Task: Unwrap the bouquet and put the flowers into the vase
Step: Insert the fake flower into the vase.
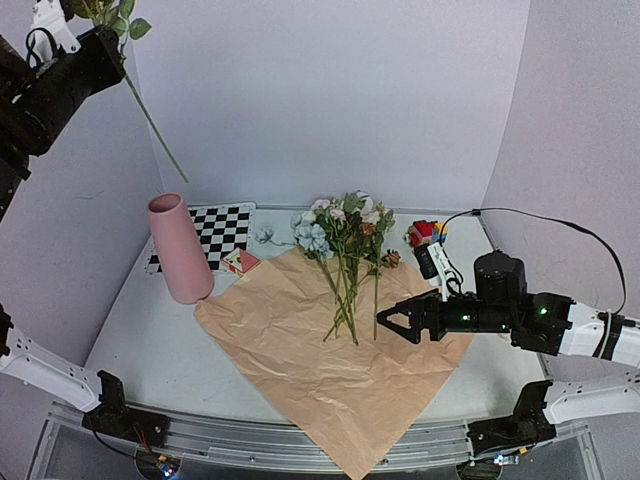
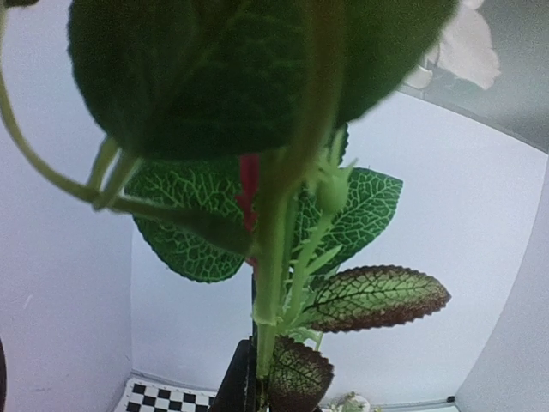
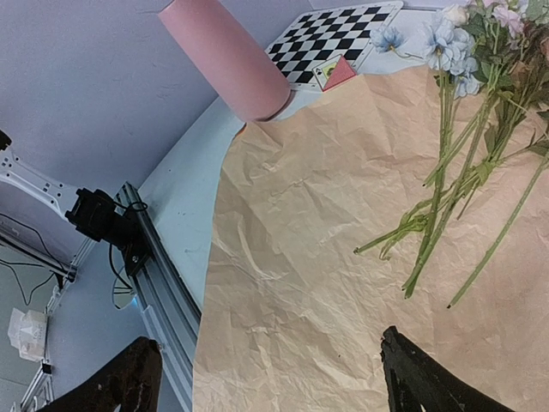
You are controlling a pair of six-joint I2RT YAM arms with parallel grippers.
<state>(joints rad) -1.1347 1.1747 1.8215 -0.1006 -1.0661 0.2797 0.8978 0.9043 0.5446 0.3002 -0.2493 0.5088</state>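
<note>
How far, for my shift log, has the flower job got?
Done: the crumpled tan kraft paper lies open and flat. In hand: the left gripper, raised high, is shut on one green leafy stem, its end not yet in the tall pink vase, which holds nothing visible. Left: the loose bunch of flowers lies on the paper, the open right gripper beside their stems.

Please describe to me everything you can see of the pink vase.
The pink vase is a tall, plain cylinder with a matte surface and no pattern or handle. It stands upright on the left part of the table, with its open mouth up and no flower inside. The checkerboard lies just beside it. A corner of the kraft paper reaches its base and seems to touch it.
</note>
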